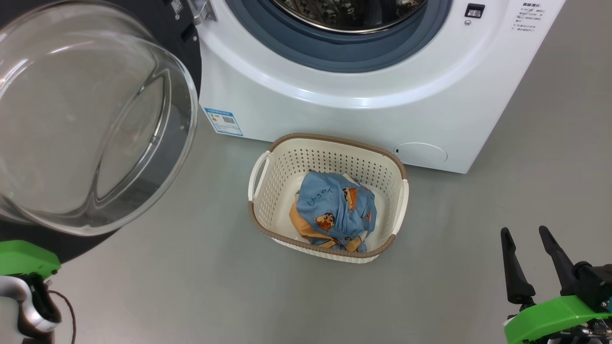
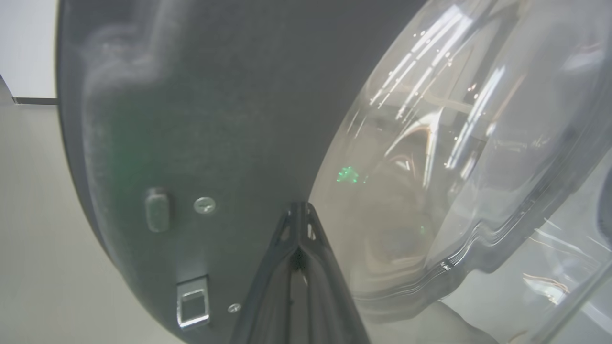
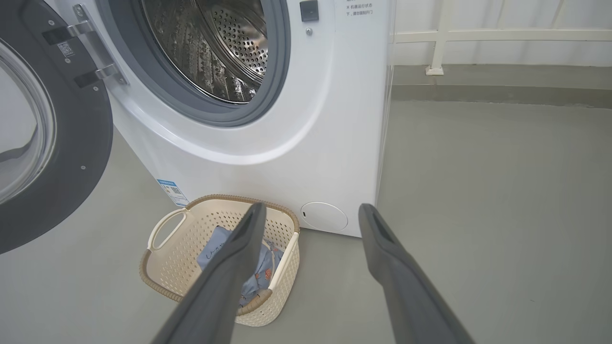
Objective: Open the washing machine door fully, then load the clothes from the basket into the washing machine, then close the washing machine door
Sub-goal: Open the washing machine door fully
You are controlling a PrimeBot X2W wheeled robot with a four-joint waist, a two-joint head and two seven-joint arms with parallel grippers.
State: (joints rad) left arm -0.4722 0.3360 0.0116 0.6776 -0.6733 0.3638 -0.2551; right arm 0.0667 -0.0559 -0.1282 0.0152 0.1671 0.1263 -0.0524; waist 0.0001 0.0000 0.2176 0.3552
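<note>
The washing machine door [image 1: 95, 119] stands swung wide to the left, so the first step looks done or nearly so. The clothes [image 1: 334, 210] all lie in the basket [image 1: 334, 139] on the floor, just in front of the washing machine [image 1: 334, 110]. Loading and closing are yet to do.

The left gripper [image 2: 299, 209] has its fingers pressed together on nothing, tips at the door's dark inner face beside the glass. Whether they touch it I cannot tell. The right gripper [image 1: 524, 234] hangs spread wide and empty, near right, well apart from the basket.

The blue label sticker [image 1: 223, 121] carries a small code. The printed lines [image 1: 530, 16] at the machine's far right corner are too small to read. The blue cloth bears handwritten characters, perhaps Japanese.
</note>
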